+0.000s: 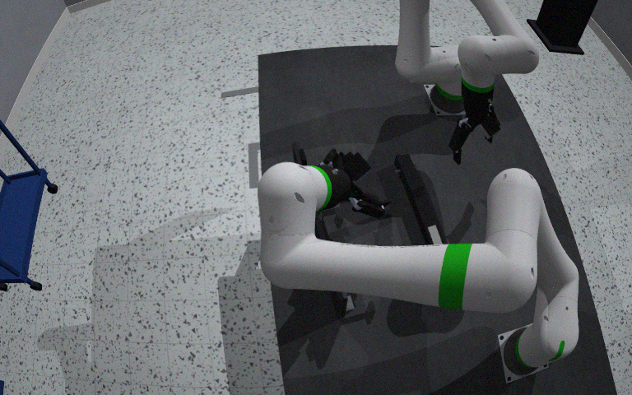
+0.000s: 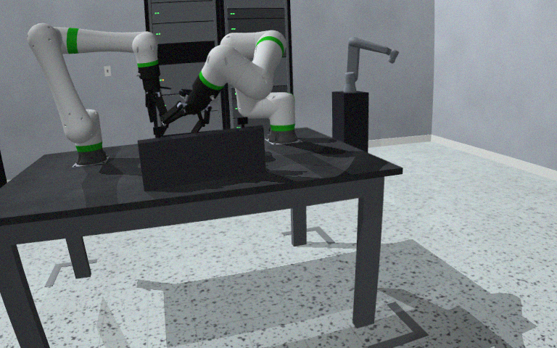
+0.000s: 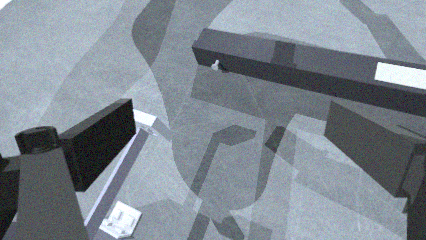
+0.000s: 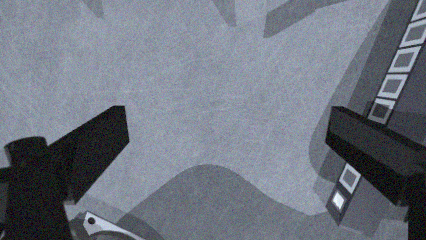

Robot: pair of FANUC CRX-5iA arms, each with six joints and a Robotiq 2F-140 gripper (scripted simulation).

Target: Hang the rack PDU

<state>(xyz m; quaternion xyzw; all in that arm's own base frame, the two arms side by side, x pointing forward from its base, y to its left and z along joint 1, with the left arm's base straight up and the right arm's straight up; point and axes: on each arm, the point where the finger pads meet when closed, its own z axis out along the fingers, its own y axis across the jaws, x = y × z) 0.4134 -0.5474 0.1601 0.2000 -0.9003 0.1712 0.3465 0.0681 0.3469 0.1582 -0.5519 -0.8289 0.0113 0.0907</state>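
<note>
The rack PDU (image 1: pixel 416 197) (image 3: pixel 325 62) (image 4: pixel 392 85) lies on the table, a long dark bar with a white label; a small silver button shows on one side near its end. The dark upright panel (image 2: pixel 201 159) shows its back; a pale square piece (image 3: pixel 121 220), apparently a keyhole plate, is beside it. The slots cannot be made out. My left gripper (image 1: pixel 373 188) (image 2: pixel 179 125) (image 3: pixel 229 117) is open and empty, tilted down between panel and PDU. My right gripper (image 1: pixel 472 150) (image 4: pixel 227 124) is open and empty, above the table beyond the PDU's unlabelled end.
The left arm's forearm (image 1: pixel 387 270) crosses above the table (image 1: pixel 303 93) (image 2: pixel 61 196) and hides part of the PDU and panel. The grippers overlap in the exterior view. A blue cart (image 1: pixel 20 200) stands on the floor beyond the table edge.
</note>
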